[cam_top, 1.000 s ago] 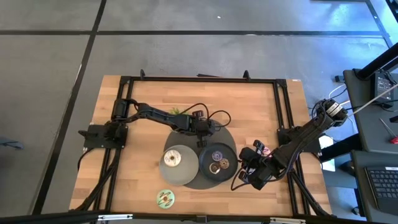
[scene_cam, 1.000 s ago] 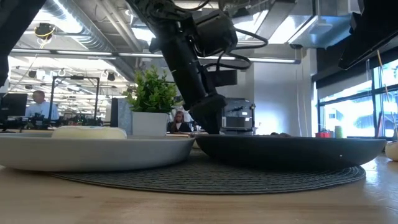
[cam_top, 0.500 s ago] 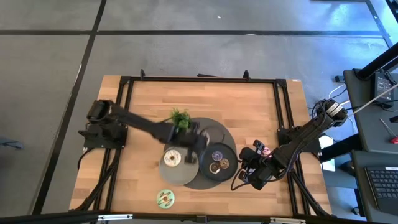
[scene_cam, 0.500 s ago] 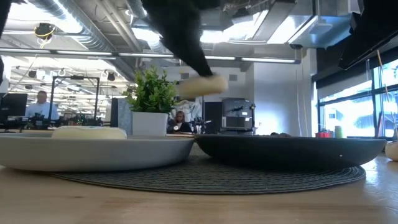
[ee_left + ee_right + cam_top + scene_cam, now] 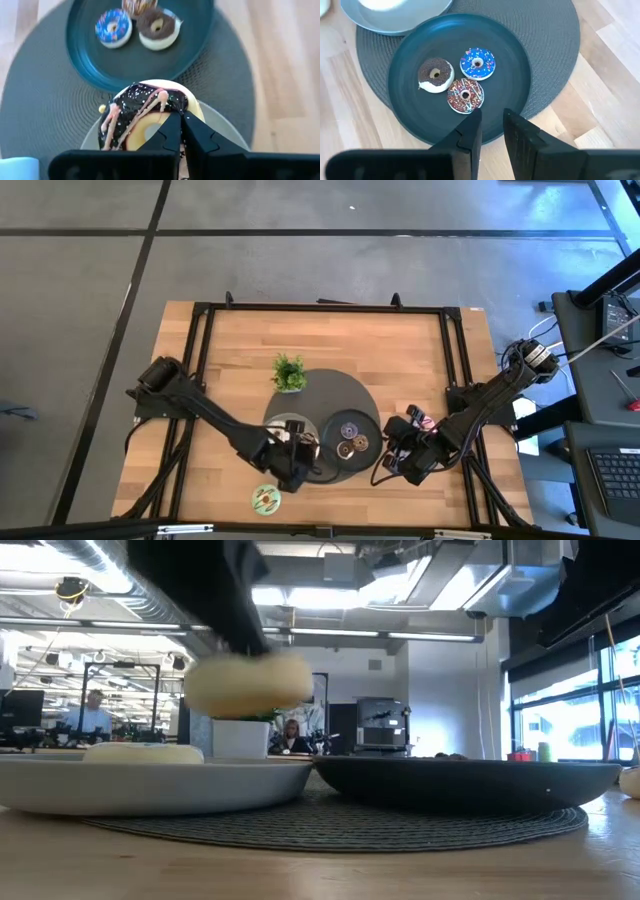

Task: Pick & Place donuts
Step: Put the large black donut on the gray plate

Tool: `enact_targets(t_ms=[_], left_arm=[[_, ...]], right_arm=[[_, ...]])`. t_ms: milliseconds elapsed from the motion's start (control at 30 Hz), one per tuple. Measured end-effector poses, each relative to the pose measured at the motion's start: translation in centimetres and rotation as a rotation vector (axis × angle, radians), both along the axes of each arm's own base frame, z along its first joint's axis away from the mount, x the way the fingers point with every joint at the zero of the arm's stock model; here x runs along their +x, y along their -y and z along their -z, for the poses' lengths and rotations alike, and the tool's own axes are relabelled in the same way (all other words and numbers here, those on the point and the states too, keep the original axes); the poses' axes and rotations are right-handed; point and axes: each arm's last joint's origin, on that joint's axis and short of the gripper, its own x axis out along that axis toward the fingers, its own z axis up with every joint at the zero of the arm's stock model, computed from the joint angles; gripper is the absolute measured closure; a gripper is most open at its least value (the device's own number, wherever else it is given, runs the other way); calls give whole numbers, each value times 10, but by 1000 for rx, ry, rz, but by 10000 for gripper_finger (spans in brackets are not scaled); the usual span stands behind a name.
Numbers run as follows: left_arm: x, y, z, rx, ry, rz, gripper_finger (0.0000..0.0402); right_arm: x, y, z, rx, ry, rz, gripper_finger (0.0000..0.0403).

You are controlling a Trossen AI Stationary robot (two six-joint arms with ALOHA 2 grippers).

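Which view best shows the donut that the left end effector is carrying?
The left wrist view: the chocolate-iced, pink-drizzled toy donut fills it, pinched by the left end effector. The low view shows a pale blur; the high view hides it; the right wrist view misses it.

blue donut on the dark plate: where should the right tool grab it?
Probably straight down: the blue donut lies flat, icing up. Span its outer rim, fingers clear of the sprinkled donut and chocolate donut beside it. Right tool is open near the dark plate; left tool holds a drizzled donut.
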Motion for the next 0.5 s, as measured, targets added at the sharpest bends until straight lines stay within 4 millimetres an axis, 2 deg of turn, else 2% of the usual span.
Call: enact_targets(t_ms=[200,367,500], left_arm=[[12,-8,28,40,-57,-55,397],[17,-17,33,23,-82,-93,397],[17,-17,34,-12,-97,-89,397]], right_arm=[[2,-2,-1,35,21,-4,320],[3,-5,-1,73,18,-15,320],[3,-4,-1,72,17,-16,320]])
